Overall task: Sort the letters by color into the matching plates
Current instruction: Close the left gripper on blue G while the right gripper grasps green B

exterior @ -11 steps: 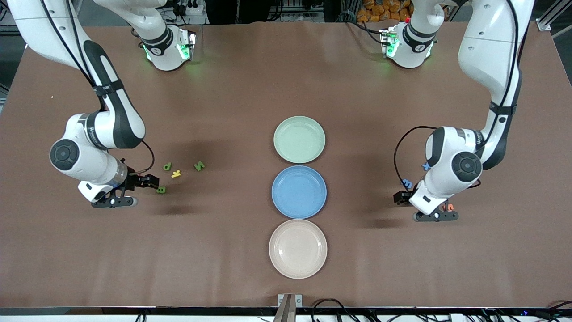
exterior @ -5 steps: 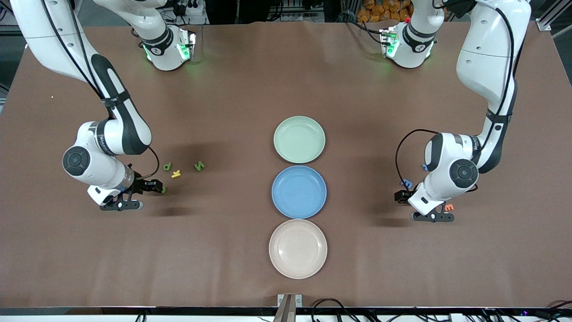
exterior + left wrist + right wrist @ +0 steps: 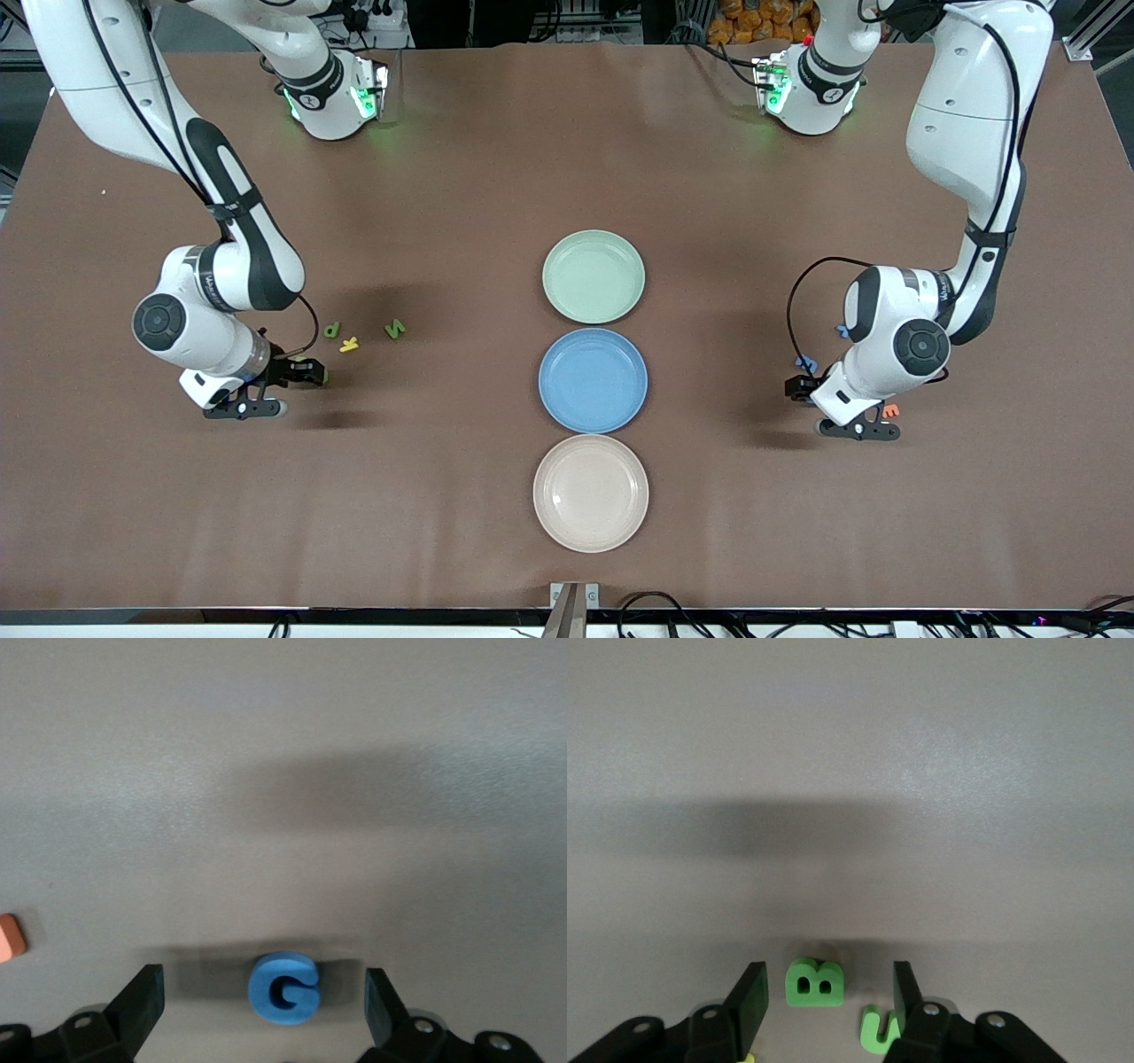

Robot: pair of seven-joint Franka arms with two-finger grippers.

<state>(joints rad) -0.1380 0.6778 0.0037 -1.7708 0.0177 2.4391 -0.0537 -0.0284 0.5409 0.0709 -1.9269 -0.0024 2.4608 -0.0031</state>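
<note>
Plates [image 3: 594, 237] in row mid-table; letters [image 3: 395, 328] toward both ends

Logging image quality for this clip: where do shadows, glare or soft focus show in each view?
Front view: sharp, soft arm shadows on the table, green glow at both bases. Left wrist view: broad shadow band above the blue G, sharp. Right wrist view: similar band above the green B; the jaws' near edges look soft.

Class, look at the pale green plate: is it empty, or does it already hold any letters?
Empty. The pale green plate shows only its bare inside in the front view; the green letters lie on the table toward the right arm's end.
</note>
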